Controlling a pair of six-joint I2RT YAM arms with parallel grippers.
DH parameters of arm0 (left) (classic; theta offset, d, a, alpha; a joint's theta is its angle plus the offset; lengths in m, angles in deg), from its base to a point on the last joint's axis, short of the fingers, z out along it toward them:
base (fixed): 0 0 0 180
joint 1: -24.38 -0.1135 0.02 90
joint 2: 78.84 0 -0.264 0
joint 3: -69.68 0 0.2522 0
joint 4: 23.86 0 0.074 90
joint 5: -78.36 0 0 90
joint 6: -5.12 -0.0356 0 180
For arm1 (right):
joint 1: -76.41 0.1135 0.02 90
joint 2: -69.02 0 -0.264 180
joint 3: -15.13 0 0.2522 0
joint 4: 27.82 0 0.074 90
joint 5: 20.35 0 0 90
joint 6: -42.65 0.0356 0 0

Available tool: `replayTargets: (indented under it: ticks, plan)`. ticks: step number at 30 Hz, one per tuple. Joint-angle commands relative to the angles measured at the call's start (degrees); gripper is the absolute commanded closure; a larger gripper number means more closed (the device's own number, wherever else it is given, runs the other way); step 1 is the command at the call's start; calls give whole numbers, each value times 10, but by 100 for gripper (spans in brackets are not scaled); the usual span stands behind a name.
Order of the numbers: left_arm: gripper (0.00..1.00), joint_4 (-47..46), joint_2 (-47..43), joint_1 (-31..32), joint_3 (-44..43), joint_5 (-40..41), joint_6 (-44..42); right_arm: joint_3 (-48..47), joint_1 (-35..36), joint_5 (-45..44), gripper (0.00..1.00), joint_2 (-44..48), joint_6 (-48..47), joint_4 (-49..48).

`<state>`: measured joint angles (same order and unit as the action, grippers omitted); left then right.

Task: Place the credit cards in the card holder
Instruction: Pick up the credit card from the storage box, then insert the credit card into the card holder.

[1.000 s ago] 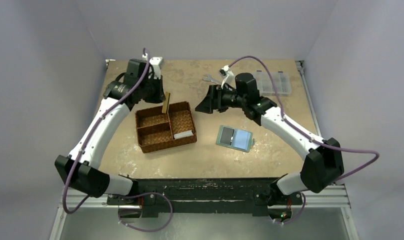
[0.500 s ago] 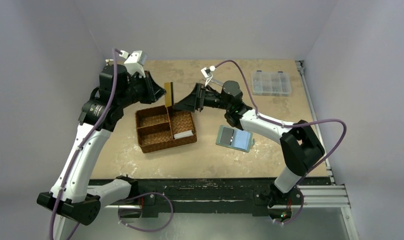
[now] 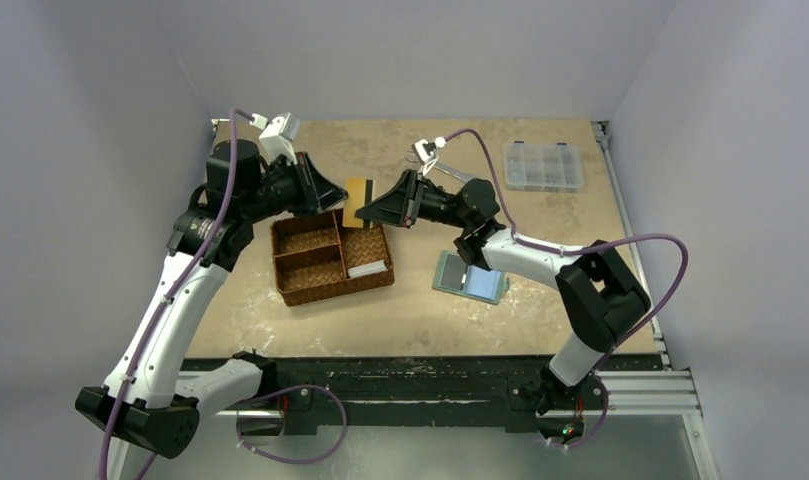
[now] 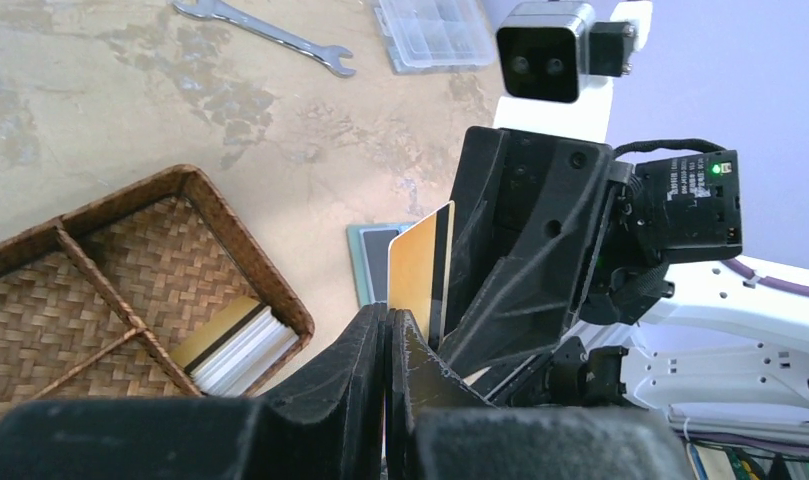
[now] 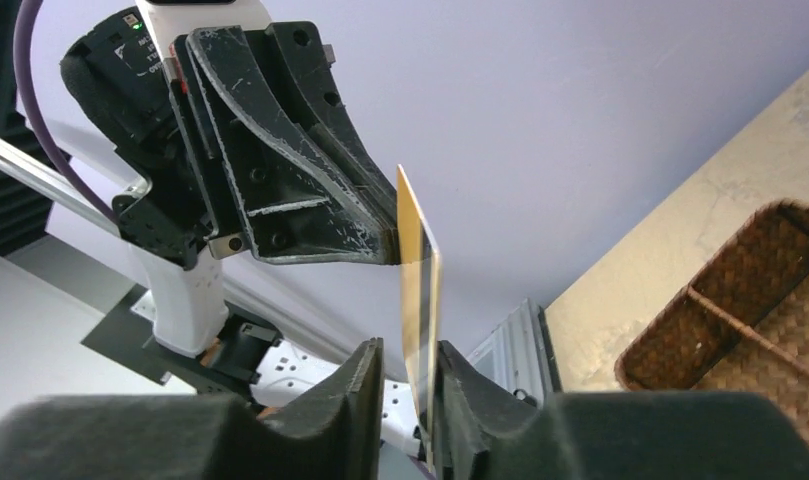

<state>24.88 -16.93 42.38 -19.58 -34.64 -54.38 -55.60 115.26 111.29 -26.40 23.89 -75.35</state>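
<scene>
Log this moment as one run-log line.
phase: card handover | left gripper: shut on orange-yellow plastic card | right gripper: open, jaws straddling card | grey-green square card holder: lying open

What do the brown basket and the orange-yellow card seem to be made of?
Brown basket: woven natural fibre, likely rattan or seagrass, matte; the crisscross weave shows. Orange-yellow card: probably thin rigid plastic, smooth; it stays flat and carries a dark stripe.
</scene>
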Motion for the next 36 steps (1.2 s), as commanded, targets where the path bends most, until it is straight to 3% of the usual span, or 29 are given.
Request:
replayTargets:
  ticks: [1, 2, 3, 6, 8, 10, 13, 18, 22, 25, 29, 36]
  plan:
    - [100, -48, -19, -4, 15, -37, 23, 15, -4, -1, 81, 30, 12, -42]
    - [100, -56, -21, -4, 19, -44, 26, 20, -6, -4, 95, 36, 7, -25]
    - [100, -70, -22, -4, 28, -54, 32, 30, -10, -8, 100, 43, 0, -5]
    - [96, -131, -26, -4, 73, -101, 62, 82, -38, 4, 100, 76, 7, -18]
    - [65, -213, -31, -4, 121, -140, 110, 126, -64, 26, 100, 101, 22, -44]
    - [51, -324, -39, -3, 180, -169, 181, 166, -89, 53, 100, 127, 38, -68]
    - [45, -469, -30, 7, 245, -197, 257, 214, -114, 72, 100, 177, 44, -64]
    - [37, -523, 26, 96, 255, -166, 257, 236, -121, 71, 100, 250, 10, 20]
    - [40, -627, 50, 136, 277, -159, 296, 241, -127, 75, 100, 271, 1, 47]
    - [47, -655, 49, 138, 285, -159, 305, 243, -132, 78, 100, 277, 1, 48]
    - [71, -657, 49, 141, 289, -159, 305, 244, -136, 77, 100, 275, 3, 45]
    - [88, -664, 76, 161, 281, -165, 300, 248, -137, 82, 100, 272, 25, 20]
